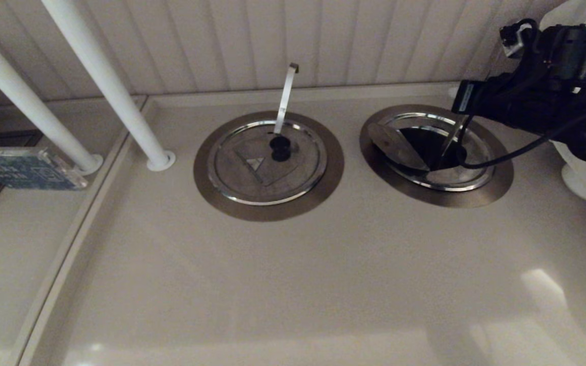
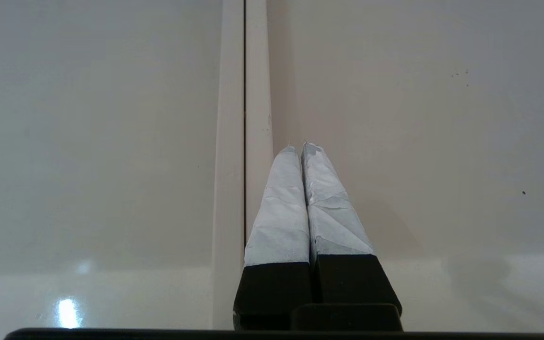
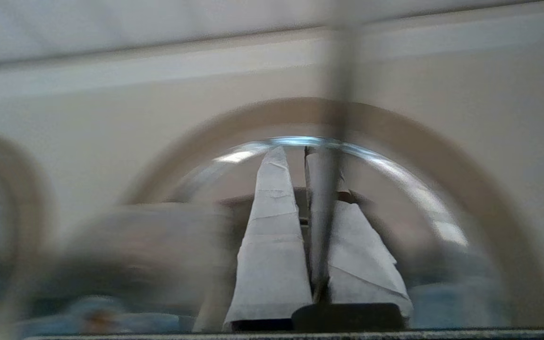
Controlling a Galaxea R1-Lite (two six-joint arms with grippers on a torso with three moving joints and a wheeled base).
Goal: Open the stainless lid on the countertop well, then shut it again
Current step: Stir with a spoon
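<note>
Right gripper point(image 3: 293, 153) is at the well point(image 1: 496, 183) on the robot's right, the one with the wide brushed-steel collar. In the wrist view its taped fingers point(image 3: 272, 245) are drawn narrow, and the flat handle point(image 3: 335, 94) runs straight down the slot between them, so they are holding it. From the head, the handle point(image 1: 451, 138) leans steeply out of the lid point(image 1: 440, 175), and the right arm point(image 1: 537, 96) hangs over the far side of the well with a black cable looping down across the steel.

The lid sits in its collar, right ahead of those fingers. Its wedge flap point(image 1: 397, 145) is tipped up and open on the side away from the arm. Beside the flap, the dark hole point(image 1: 425, 142) shows through. The bright rim of the lid curves just past the fingertips in the wrist view, though much of it there is blurred.

To the left of this well, close beside it on the bench point(image 1: 323, 264), lies the twin lid point(image 1: 252, 168). It is flat and shut, and its hook-tipped handle point(image 1: 287, 96) stands nearly upright.

Left gripper point(image 2: 299, 146) is parked away from all this. Its fingers point(image 2: 279, 212) are pressed tight together on nothing, over bare bench, with a seam point(image 2: 244, 118) running just beside them
</note>
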